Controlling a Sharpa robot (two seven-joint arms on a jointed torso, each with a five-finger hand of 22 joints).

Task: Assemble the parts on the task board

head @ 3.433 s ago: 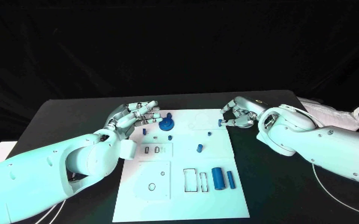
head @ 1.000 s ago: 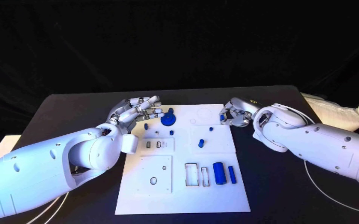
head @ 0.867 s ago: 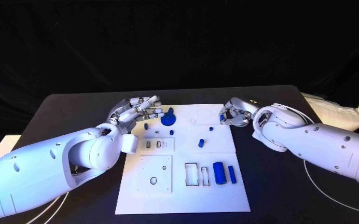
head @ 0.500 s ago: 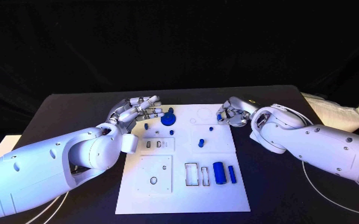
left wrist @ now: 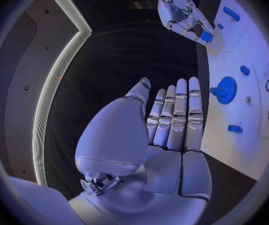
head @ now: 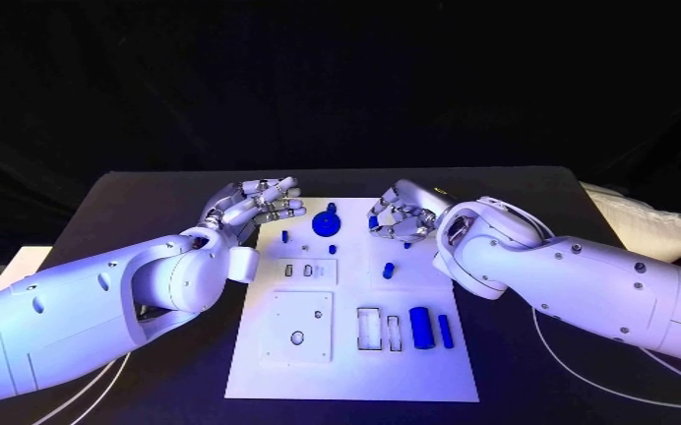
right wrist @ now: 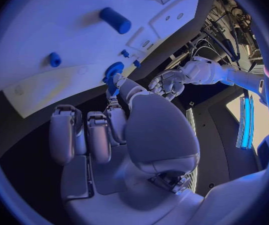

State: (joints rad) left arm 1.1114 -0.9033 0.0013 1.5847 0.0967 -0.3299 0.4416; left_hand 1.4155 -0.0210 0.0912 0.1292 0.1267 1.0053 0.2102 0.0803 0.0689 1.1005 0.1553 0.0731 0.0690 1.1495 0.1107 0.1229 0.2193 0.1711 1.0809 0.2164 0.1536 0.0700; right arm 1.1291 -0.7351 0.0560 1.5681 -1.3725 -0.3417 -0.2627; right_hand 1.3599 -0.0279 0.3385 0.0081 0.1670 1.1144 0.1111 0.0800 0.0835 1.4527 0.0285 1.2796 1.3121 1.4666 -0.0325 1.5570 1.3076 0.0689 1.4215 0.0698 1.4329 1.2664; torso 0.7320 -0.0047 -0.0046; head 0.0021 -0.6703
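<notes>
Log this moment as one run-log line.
left hand: open, beside task board | right hand: pinching small blue part over board | gear: on board

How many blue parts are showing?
8: gear, two small pieces beside it, a peg nearer the robot, cylinder and bar nearest, a piece in the right hand, a small piece on the board under it; more may be hidden.

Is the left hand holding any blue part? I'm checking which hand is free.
No: in the left wrist view the left hand has straight fingers with nothing in them, off the task board.
</notes>
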